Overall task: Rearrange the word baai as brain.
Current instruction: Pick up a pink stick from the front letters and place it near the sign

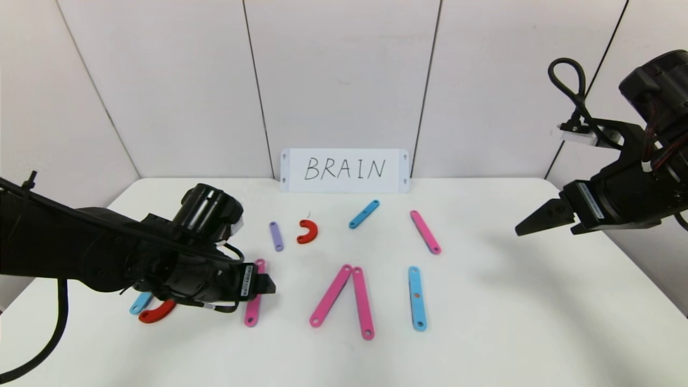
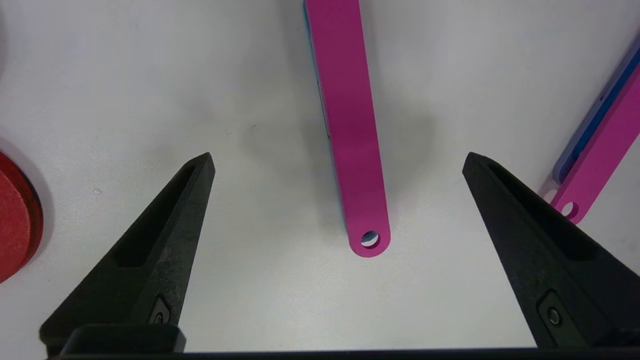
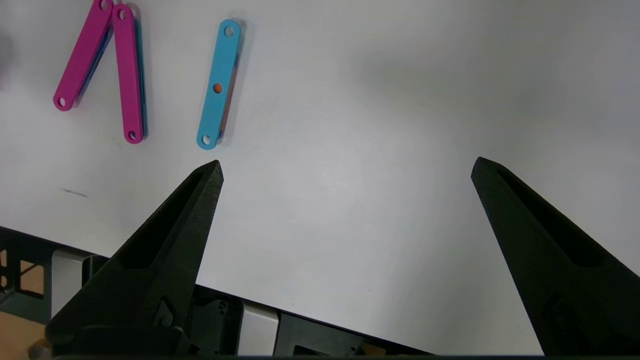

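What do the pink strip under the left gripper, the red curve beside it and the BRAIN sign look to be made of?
Pink strip: likely rigid plastic, smooth matte face, clean punched end hole, a blue layer showing along its edge. Red curve: seemingly similar plastic, with a grainier face. BRAIN sign: white card or thin board, handwritten in black; which one is unclear.

Card [image 1: 344, 170] upright at tabletop [image 1: 484, 322] rear. Short strips [image 1: 364, 214] in row before it. Long strips [image 1: 363, 302] nearer front. Left tool [image 1: 266, 285] over leftmost pink strip [image 1: 252, 312].
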